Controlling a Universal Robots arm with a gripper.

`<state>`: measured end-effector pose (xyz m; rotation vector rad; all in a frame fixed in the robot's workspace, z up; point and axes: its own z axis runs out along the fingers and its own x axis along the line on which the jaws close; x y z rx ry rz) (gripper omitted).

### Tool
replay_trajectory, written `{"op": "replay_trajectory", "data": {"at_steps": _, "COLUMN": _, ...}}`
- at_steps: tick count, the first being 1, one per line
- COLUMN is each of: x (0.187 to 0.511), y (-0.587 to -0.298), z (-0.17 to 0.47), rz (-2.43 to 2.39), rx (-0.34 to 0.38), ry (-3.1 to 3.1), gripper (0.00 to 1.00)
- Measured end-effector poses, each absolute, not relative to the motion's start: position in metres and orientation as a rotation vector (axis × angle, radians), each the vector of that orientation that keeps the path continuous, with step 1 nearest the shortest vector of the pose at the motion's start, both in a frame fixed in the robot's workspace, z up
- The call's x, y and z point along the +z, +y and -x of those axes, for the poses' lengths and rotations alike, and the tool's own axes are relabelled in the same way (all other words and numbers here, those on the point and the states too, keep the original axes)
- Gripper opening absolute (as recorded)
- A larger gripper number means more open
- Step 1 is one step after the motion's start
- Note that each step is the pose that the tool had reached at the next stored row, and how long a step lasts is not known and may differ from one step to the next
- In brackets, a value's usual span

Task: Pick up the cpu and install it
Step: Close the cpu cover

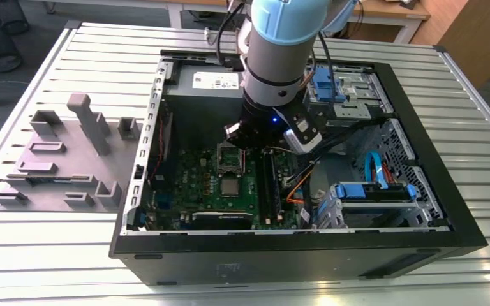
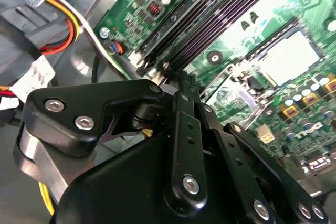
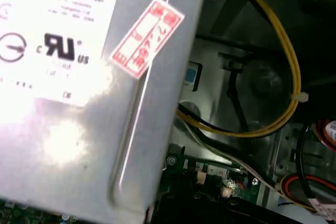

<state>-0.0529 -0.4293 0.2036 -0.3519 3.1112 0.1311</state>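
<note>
The cpu (image 1: 230, 186) is a small silvery square lying flat in its socket on the green motherboard (image 1: 196, 185) inside the open computer case. In the second wrist view the cpu (image 2: 290, 56) shows as a bright square. The hinged metal socket frame (image 1: 230, 155) stands open just beyond it. My gripper (image 2: 181, 77) hangs over the board beside that frame (image 2: 239, 95), a little away from the cpu. Its black fingers (image 2: 179, 108) meet at the tips, shut, with nothing seen between them.
The black case (image 1: 296, 255) lies open on a slatted metal table (image 1: 74, 255). A grey power-supply box (image 1: 207, 80) (image 3: 79, 103) sits at the case's far end. Blue drive brackets (image 1: 372, 191), dark memory slots (image 2: 210, 19) and yellow cables (image 3: 291, 72) crowd the space. Grey fixture blocks (image 1: 66, 159) stand on the exterior view's left.
</note>
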Motion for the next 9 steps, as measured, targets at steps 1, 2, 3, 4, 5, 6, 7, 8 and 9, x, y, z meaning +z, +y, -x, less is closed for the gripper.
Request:
{"op": "replay_trajectory", "data": {"at_steps": 1, "x": 0.2035, "y": -0.4276, "z": 0.0529, "rz": 0.352, "rx": 0.131, "ry": 3.111, "gripper": 0.11}}
{"op": "replay_trajectory", "data": {"at_steps": 2, "x": 0.2035, "y": -0.4261, "z": 0.0529, "rz": 0.352, "rx": 0.131, "ry": 3.111, "gripper": 0.11}}
{"op": "replay_trajectory", "data": {"at_steps": 3, "x": 0.2034, "y": -0.4253, "z": 0.0529, "rz": 0.352, "rx": 0.131, "ry": 3.111, "gripper": 0.11}}
{"op": "replay_trajectory", "data": {"at_steps": 4, "x": 0.2034, "y": -0.4253, "z": 0.0529, "rz": 0.352, "rx": 0.131, "ry": 3.111, "gripper": 0.11}}
{"op": "replay_trajectory", "data": {"at_steps": 5, "x": 0.2034, "y": -0.4253, "z": 0.0529, "rz": 0.352, "rx": 0.131, "ry": 3.111, "gripper": 0.11}}
{"op": "replay_trajectory", "data": {"at_steps": 6, "x": 0.2034, "y": -0.4253, "z": 0.0529, "rz": 0.352, "rx": 0.131, "ry": 3.111, "gripper": 0.11}}
{"op": "replay_trajectory", "data": {"at_steps": 7, "x": 0.2034, "y": -0.4252, "z": 0.0529, "rz": 0.352, "rx": 0.131, "ry": 3.111, "gripper": 0.11}}
{"op": "replay_trajectory", "data": {"at_steps": 8, "x": 0.2034, "y": -0.4252, "z": 0.0534, "rz": 0.352, "rx": 0.131, "ry": 3.111, "gripper": 0.11}}
{"op": "replay_trajectory", "data": {"at_steps": 9, "x": 0.2035, "y": -0.4252, "z": 0.0544, "rz": 0.352, "rx": 0.131, "ry": 3.110, "gripper": 0.11}}
